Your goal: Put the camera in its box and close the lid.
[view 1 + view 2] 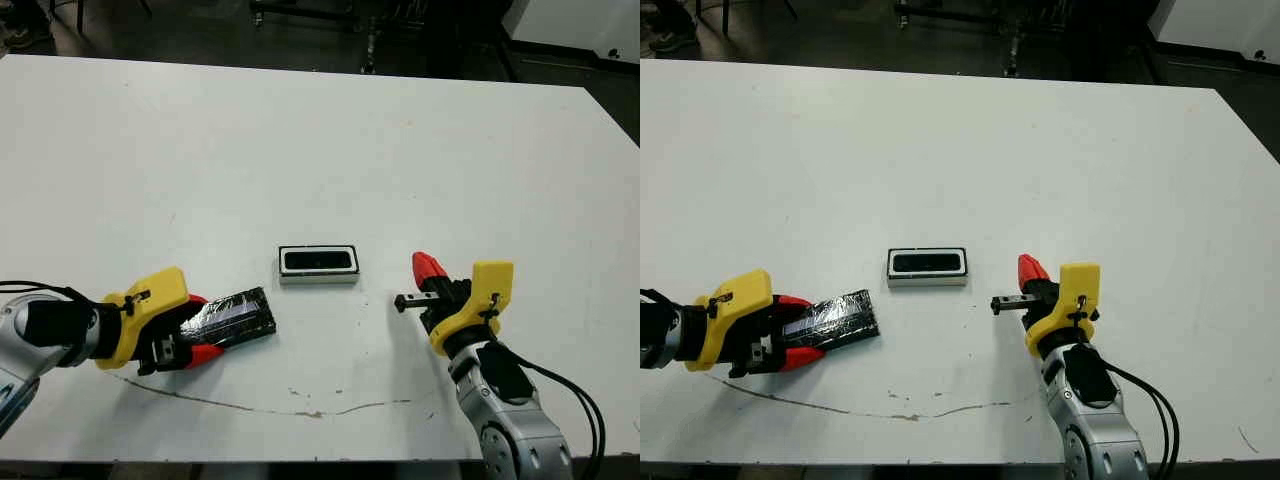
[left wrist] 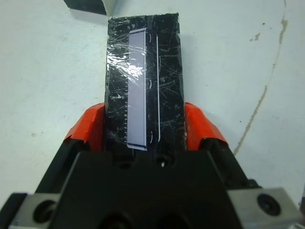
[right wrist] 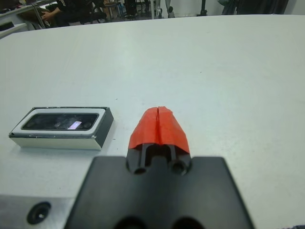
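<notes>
The box (image 1: 318, 277), a small white-rimmed tray, sits at the table's middle with the camera (image 1: 318, 261) lying inside as a dark glossy bar; both also show in the right wrist view, box (image 3: 57, 137) and camera (image 3: 59, 121). Left of it, near the front edge, my left gripper (image 1: 200, 327) is shut on the lid (image 1: 238, 316), a black streaky slab; its red fingers (image 2: 88, 126) press the lid's (image 2: 143, 71) two long sides. My right gripper (image 1: 428, 266) is shut and empty, to the right of the box and apart from it.
A thin dark scratch line (image 1: 300, 408) runs across the white table (image 1: 320, 130) near its front edge. Beyond the far edge are dark floor and stand legs (image 1: 370, 40). A person (image 3: 71, 9) sits far off behind the table in the right wrist view.
</notes>
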`<move>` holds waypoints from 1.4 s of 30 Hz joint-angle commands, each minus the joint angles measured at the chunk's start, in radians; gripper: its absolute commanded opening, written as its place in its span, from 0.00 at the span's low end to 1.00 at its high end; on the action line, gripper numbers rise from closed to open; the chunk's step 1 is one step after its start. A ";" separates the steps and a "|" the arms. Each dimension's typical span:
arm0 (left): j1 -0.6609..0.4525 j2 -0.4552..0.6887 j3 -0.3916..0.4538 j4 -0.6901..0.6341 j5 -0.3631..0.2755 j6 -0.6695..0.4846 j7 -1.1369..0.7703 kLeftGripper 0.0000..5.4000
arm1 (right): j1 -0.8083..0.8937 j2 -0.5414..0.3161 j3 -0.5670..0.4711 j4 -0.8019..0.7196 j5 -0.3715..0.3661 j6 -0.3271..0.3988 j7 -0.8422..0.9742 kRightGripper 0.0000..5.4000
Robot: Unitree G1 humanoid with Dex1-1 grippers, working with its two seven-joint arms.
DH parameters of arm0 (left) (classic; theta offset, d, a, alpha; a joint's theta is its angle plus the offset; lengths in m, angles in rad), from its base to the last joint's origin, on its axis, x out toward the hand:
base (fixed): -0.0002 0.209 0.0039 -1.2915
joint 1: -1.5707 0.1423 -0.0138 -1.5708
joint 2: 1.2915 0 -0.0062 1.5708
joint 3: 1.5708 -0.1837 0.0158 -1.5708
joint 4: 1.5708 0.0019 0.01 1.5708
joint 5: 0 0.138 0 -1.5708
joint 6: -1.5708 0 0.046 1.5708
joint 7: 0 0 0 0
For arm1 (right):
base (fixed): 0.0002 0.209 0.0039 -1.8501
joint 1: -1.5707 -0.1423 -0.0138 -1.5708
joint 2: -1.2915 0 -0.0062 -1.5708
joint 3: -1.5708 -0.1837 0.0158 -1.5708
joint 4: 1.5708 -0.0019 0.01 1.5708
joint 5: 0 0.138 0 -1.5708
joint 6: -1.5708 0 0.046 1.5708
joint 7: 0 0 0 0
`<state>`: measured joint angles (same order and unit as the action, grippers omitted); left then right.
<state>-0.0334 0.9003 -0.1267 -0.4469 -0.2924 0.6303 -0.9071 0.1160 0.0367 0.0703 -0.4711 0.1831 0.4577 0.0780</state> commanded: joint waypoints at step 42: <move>-0.693 -0.353 -0.204 0.963 0.183 -0.358 -0.352 0.59 | 0.019 -0.008 0.012 0.010 -0.024 -0.018 -0.005 0.00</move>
<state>-0.7065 0.5592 -0.3179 0.4860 -0.1317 0.2788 -1.2488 0.1266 0.0364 0.0852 -0.4627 0.1618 0.4473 0.0789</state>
